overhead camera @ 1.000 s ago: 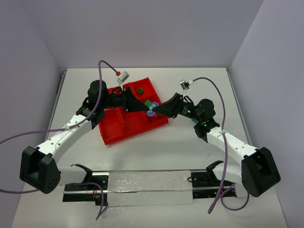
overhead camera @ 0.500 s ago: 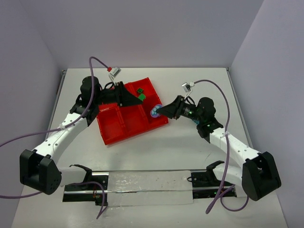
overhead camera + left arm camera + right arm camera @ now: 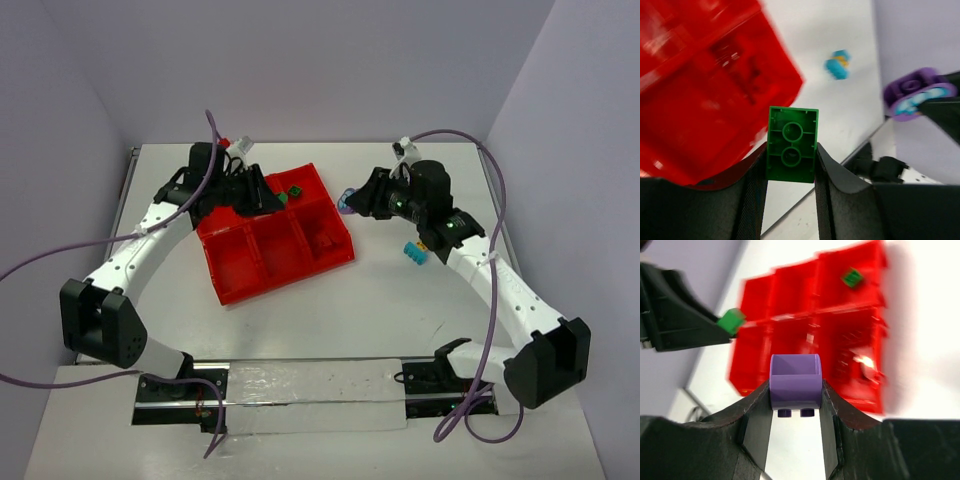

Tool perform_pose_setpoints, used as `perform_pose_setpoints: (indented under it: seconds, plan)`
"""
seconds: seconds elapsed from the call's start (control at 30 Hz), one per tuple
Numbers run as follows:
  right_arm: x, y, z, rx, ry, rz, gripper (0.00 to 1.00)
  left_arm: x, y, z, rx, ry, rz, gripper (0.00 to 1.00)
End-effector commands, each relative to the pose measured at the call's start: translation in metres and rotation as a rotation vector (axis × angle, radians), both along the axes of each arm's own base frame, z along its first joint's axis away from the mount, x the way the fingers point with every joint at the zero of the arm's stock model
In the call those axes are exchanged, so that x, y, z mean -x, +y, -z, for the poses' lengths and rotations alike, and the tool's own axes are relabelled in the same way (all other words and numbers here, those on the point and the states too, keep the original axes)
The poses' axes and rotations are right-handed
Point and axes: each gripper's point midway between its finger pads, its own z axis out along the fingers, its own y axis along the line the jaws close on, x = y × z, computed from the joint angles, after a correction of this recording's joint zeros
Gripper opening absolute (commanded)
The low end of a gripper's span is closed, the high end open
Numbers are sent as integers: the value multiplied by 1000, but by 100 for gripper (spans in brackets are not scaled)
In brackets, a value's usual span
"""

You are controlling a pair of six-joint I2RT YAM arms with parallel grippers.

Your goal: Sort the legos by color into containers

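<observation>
The red tray [image 3: 232, 275] lies at table centre-left. My left gripper [image 3: 279, 199] is shut on a green lego [image 3: 792, 130], held above the tray's far edge. My right gripper [image 3: 348, 203] is shut on a purple lego [image 3: 795, 381], held in the air just right of the tray's far right corner. A second green lego [image 3: 295, 188] lies in the tray's far right compartment and shows in the right wrist view [image 3: 853, 277]. A light blue lego [image 3: 415, 252] with a yellow bit lies on the table right of the tray, under my right arm.
The left wrist view shows the tray [image 3: 670, 125] on the left, the light blue lego [image 3: 837, 65] on the white table and the purple lego [image 3: 917, 92] at right. A metal rail [image 3: 300, 385] runs along the near edge.
Both grippers have drawn apart from over the tray's right side. The left moved back-left with the green lego, the right moved back-right with the purple one. The light blue lego now shows.
</observation>
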Motion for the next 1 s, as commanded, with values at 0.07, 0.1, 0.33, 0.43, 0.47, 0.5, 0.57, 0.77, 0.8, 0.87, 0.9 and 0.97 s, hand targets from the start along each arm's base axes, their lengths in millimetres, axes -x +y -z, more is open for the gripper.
perform_pose_setpoints:
  seconds: [0.07, 0.1, 0.33, 0.43, 0.47, 0.5, 0.57, 0.77, 0.8, 0.87, 0.9, 0.97]
  plan:
    - [-16, -21, 12, 187, 63, 107, 0, 0, 47, 58, -293, 100, -138, 0]
    - [-16, -21, 12, 187, 63, 107, 0, -1, 48, 60, -299, 103, -144, 0]
    - [-29, -6, 8, 229, 105, 78, 0, 1, 46, 91, -415, 135, -158, 0]
    - [-31, 1, 10, 233, 105, 53, 0, 0, 39, 104, -487, 127, -163, 0]
    - [-31, 3, 12, 233, 111, 43, 0, -2, 36, 108, -493, 128, -167, 0]
    - [-32, 5, 12, 233, 111, 35, 0, -2, 32, 109, -499, 124, -167, 0]
    - [-31, 7, 11, 232, 104, 22, 0, -3, 26, 112, -499, 119, -178, 0]
    - [-30, 10, 11, 225, 91, 8, 0, 2, 18, 125, -515, 136, -216, 0]
    - [-31, 10, 11, 228, 92, 7, 0, 2, 17, 124, -515, 129, -225, 0]
    - [-32, 10, 12, 236, 93, 9, 0, 0, 15, 121, -512, 113, -241, 0]
    - [-33, 9, 12, 239, 94, 14, 0, -3, 13, 116, -504, 102, -247, 0]
    - [-33, 10, 12, 239, 96, 15, 0, -9, 12, 103, -500, 75, -261, 0]
